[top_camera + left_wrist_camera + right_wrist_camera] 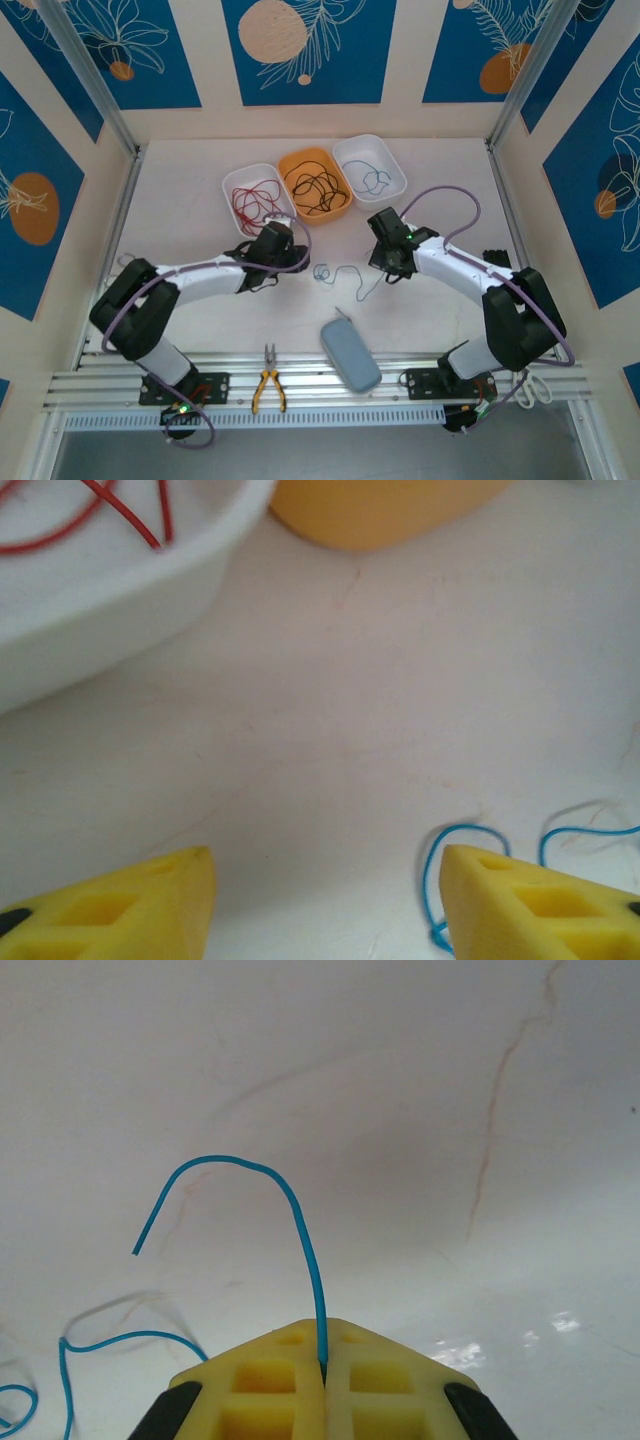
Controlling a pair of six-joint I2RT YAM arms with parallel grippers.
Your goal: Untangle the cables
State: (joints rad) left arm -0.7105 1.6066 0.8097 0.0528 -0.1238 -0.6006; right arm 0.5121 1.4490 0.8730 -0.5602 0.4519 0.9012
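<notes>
Landmark: orange tray [338,207], middle of three trays at the far side of the table [450,200].

- Black wires [315,185]: a loose knot of loops inside the orange tray.
- Red wires [258,200]: thin loops in the white tray [232,185] just left of the orange one. In the left wrist view a red strand [130,520] lies against that tray's wall.
- One light-blue strand [372,178] is curled in the white tray [398,172] just right of the orange one.
- Loose blue wire [340,267]: on the table nearer than the orange tray, between the two grippers. Hair-thin, with a small loop at its left end, then wavy towards the right.

Left gripper [325,880]: jaws wide apart, nothing held, on the near side of the orange tray and to its left. The blue loop [427,870] lies below its right fingertip.

Right gripper [322,1360]: jaws fully together, pinching the blue wire [300,1230]. The wire rises from the seam, arches left and ends free.

Pliers [268,388] and a grey pouch [350,355] lie well nearer than the orange tray.
</notes>
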